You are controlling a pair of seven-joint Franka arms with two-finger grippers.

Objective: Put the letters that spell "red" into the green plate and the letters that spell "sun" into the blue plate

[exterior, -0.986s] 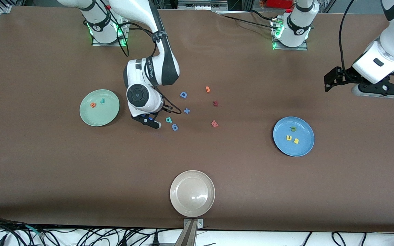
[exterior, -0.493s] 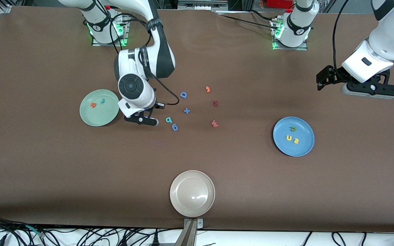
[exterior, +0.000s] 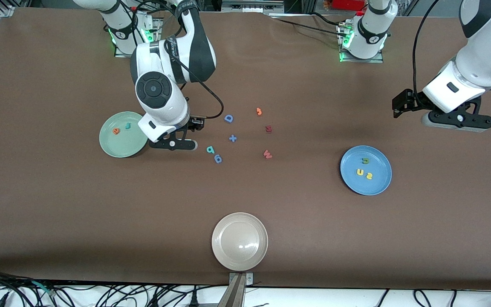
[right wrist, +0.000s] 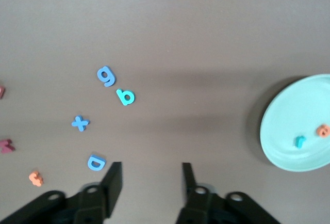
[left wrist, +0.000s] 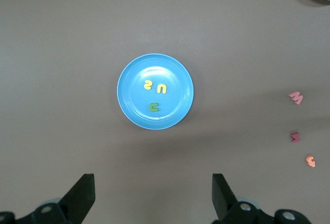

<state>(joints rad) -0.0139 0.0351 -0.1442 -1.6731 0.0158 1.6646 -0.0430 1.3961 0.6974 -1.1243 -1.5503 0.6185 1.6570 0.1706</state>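
The green plate point(exterior: 122, 147) holds the orange "e" point(exterior: 116, 131) and teal "r" point(exterior: 128, 125). The teal "d" point(exterior: 210, 149) lies on the table beside it, toward the middle. My right gripper point(exterior: 173, 146) hangs open and empty over the table between that plate's rim and the "d" point(right wrist: 125, 97). In the blue plate point(exterior: 375, 187) lie the green "n" point(exterior: 365, 160), yellow "u" point(exterior: 359, 172) and yellow "s" point(exterior: 369, 175). My left gripper point(exterior: 456, 120) hovers open and empty toward the left arm's end; its wrist view shows that plate point(left wrist: 134, 105) below.
Loose letters lie mid-table: a blue "g" point(exterior: 218, 159), blue cross point(exterior: 232, 138), blue "D" point(exterior: 228, 118), small orange piece point(exterior: 259, 111), dark red letter point(exterior: 268, 128) and red "W" point(exterior: 267, 154). A cream plate point(exterior: 239, 241) sits near the front edge.
My right arm has drawn away from the teal "d" toward the green plate, and its jaws have opened from shut. The left arm has drifted slightly toward the table's middle.
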